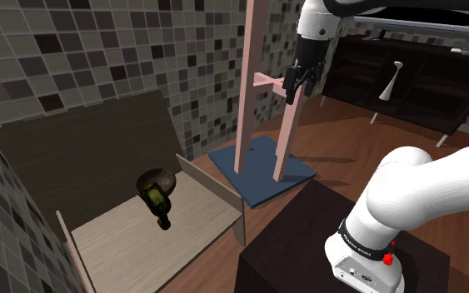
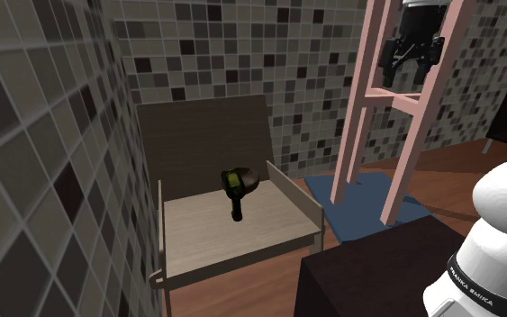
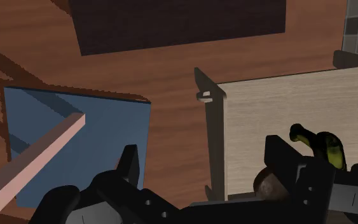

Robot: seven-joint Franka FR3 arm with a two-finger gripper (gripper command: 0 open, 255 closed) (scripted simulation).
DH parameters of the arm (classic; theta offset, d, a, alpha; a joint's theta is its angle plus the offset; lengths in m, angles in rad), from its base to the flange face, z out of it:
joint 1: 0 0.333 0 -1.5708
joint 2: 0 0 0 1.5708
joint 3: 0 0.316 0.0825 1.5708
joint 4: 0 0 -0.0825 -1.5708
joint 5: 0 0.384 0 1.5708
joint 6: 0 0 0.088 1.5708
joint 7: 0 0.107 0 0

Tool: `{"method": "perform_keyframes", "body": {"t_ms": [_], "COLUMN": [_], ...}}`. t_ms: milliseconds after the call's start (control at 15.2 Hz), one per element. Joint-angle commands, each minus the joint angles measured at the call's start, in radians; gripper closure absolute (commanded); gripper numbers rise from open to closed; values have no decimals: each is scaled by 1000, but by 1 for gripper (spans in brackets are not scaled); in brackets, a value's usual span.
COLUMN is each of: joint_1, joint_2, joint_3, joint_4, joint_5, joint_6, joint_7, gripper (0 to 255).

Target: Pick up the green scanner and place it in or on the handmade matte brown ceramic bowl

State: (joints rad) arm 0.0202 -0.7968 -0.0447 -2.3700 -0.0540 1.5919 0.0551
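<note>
Gripper (image 1: pixel 301 90) hangs high up, right by the pink wooden frame (image 1: pixel 250 91), well apart from the task's things. In the wrist view its two fingers (image 3: pixel 129 168) stand apart w/ nothing between them, so it's empty. The green scanner (image 1: pixel 158 202) lies on the light wooden bench (image 1: pixel 141 241), far down toward the shoulder view's left. Its head is at the brown bowl (image 1: pixel 164 177) and its handle points out over the bench top toward the front edge. Can't tell whether the head rests in the bowl or just against its side. The bowl sits near the bench's dark back panel (image 1: pixel 82 154), close to the side board (image 1: pixel 212 190) on the frame's side. The pink frame stands upright on a blue base (image 1: pixel 261 171) on the wood floor (image 1: pixel 341 150), just beside the bench. The arm's dark stand (image 1: pixel 299 245) is at the shoulder view's lower right. A dark cabinet (image 1: pixel 428 71) sits in the bkgd at upper right. A mosaic-tiled wall (image 1: pixel 141 50) runs behind bench & frame.
</note>
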Motion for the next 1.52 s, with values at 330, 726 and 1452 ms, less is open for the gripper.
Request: {"method": "perform_keyframes", "body": {"t_ms": [330,726,1452], "joint_1": [34,80,134], "joint_2": [5,71,378], "joint_3": [56,132,298], "joint_4": [-134,-250,-312], "joint_5": [50,106,152], "joint_6": [181,419,893], "joint_7": [61,133,284], "gripper": [0,0,0]}}
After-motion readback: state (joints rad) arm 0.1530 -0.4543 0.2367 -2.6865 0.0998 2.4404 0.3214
